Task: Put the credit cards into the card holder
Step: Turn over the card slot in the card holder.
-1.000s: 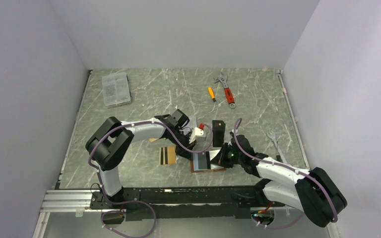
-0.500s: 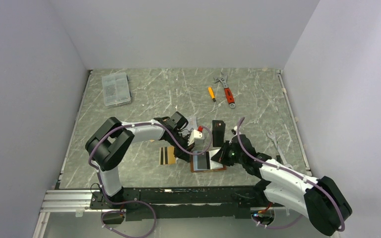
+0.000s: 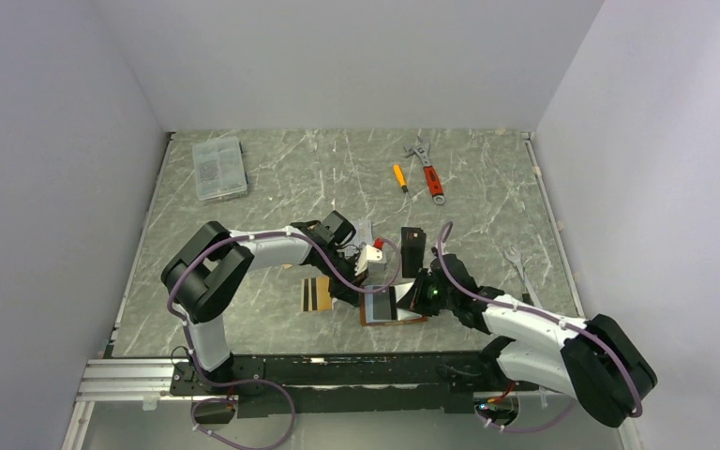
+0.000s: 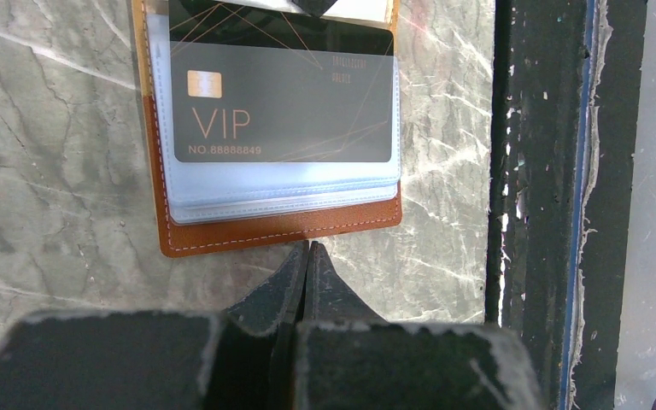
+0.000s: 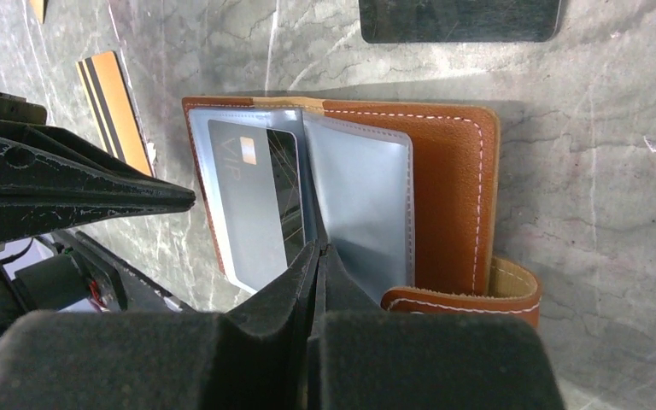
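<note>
The tan-brown card holder (image 3: 412, 317) lies open on the table between both grippers. A silver-grey VIP card (image 4: 290, 111) sits inside a clear sleeve on its left page, and it also shows in the right wrist view (image 5: 252, 201). My left gripper (image 4: 308, 248) is shut and empty, its tips at the holder's leather edge (image 4: 282, 229). My right gripper (image 5: 320, 249) is shut, its tips on the fold between the clear sleeves (image 5: 363, 205). A gold card with black stripes (image 3: 315, 293) lies left of the holder. A black card (image 3: 413, 251) lies behind it.
The holder's snap tab (image 5: 478, 295) curls at its near right. A white and red object (image 3: 372, 253) sits by the left wrist. A clear plastic box (image 3: 218, 168), an orange screwdriver (image 3: 399, 176), a red wrench (image 3: 428, 172) and a silver wrench (image 3: 517, 264) lie farther off. The black front rail (image 4: 538, 213) is close.
The right arm lifted slightly and came back down onto the sleeves. The left wrist shifted a little near the holder's left edge. The holder stays open.
</note>
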You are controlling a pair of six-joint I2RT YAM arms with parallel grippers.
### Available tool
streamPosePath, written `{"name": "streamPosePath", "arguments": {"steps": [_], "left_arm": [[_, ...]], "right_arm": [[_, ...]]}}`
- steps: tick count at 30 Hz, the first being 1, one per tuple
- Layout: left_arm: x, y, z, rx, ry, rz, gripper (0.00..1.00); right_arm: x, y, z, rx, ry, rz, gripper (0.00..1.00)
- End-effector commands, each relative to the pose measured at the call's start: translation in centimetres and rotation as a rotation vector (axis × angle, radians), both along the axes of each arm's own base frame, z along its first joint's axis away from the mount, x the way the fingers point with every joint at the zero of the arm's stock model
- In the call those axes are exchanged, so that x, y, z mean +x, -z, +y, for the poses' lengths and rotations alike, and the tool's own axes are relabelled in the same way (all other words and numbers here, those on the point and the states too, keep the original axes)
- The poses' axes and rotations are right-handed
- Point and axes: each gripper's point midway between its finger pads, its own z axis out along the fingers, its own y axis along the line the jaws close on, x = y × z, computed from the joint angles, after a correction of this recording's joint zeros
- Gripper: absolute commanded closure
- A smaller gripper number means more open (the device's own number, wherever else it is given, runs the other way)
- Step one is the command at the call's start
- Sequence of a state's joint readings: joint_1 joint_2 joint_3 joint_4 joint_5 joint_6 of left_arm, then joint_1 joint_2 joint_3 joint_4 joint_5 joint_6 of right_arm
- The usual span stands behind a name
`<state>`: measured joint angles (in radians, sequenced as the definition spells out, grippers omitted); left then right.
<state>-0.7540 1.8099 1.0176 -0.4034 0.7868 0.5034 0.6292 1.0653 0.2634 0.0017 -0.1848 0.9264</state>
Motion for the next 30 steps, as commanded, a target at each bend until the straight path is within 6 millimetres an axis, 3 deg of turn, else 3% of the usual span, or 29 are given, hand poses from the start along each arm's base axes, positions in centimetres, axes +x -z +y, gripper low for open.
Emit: {"name": "streamPosePath", "arguments": {"steps": [1, 18, 24, 30], "left_arm": [[0.6, -2.0, -1.1, -0.063, 0.017, -0.045, 1.00], [0.3, -3.2, -2.3, -0.091, 0.039, -0.031, 1.00], [0.0, -2.8, -1.7, -0.080, 0.039, -0.039, 1.00], [0.0, -2.7, -1.6, -0.079, 0.036, -0.039, 1.00]], "right_arm": [[1.5, -1.7, 1.3, 0.040, -0.012, -0.062, 1.00], [0.6, 0.5, 0.5, -0.128, -0.020, -0.010, 1.00], [2.2, -3.1, -0.2, -0.152, 0.016, -0.112, 1.00], [2.8, -4.8, 1.9, -0.064, -0.016, -0.154, 1.00]]}}
